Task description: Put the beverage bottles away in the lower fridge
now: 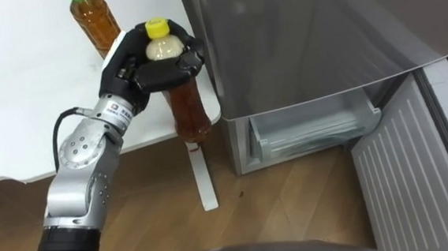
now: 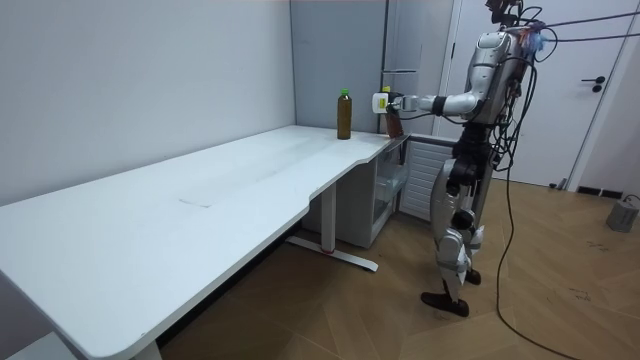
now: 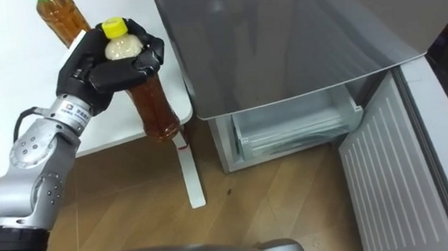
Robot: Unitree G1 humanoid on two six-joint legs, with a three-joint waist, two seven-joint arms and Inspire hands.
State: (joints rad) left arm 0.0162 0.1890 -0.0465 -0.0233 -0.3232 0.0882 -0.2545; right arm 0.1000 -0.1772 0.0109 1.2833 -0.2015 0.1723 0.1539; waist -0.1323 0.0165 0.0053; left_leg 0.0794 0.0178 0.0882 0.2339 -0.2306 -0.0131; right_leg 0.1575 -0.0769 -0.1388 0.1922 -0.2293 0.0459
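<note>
Yellow-capped tea bottle (image 1: 188, 104) upright in left hand (image 1: 129, 69), fingers (image 1: 174, 68) tight round its neck.

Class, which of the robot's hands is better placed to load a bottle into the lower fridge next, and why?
Left: the left hand grips the yellow-capped bottle beside the fridge, whose lower compartment is open.
</note>
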